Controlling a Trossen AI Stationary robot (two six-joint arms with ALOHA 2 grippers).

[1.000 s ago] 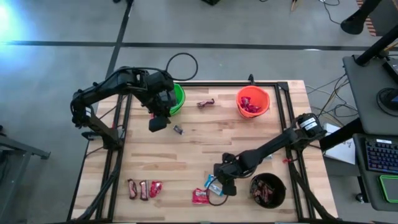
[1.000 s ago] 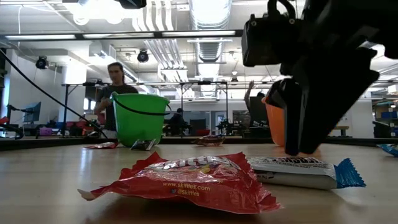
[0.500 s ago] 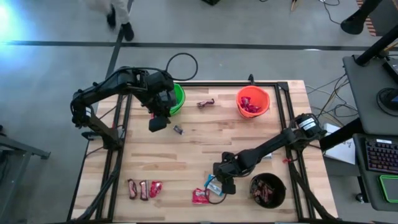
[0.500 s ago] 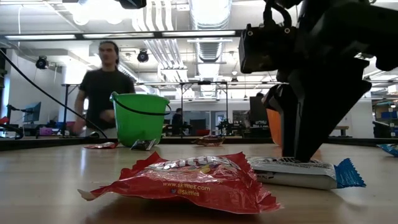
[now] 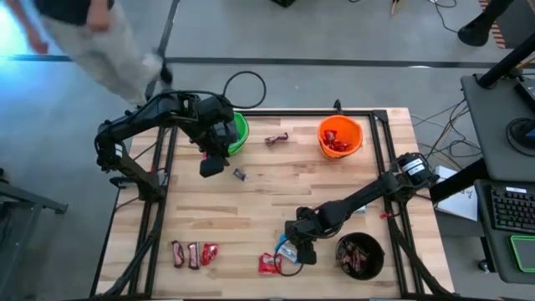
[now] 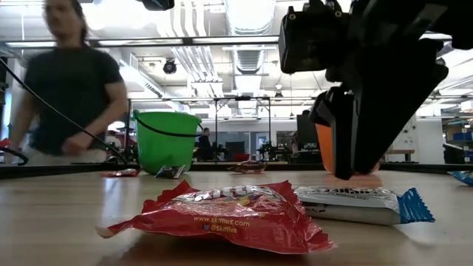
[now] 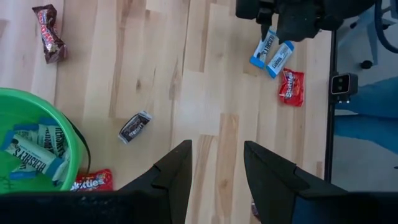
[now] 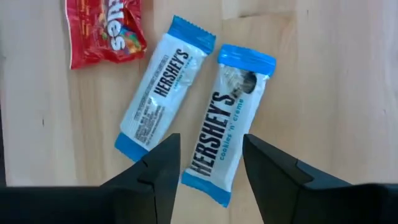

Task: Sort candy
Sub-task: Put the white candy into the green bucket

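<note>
R gripper (image 8: pixel 205 165), jaws apart & empty, hovers just over the Hershey's cookies 'n' creme bar (image 8: pixel 227 121) now lying right under its fingertips beside a 2nd Hershey's bar (image 8: pixel 163 87), so prob. re-aiming; L gripper (image 7: pixel 214 168) hangs open nr green bucket (image 7: pixel 28 162).

My rig sits in robotics lab or workshop: open hall, exposed ceiling ducts (image 6: pixel 247 18), concrete floor (image 5: pixel 334 29), floor cables (image 5: pixel 244 88), keyboard desk (image 5: pixel 512 207) beside wooden table (image 5: pixel 276 201), person (image 6: pixel 63 96) walking past.
</note>
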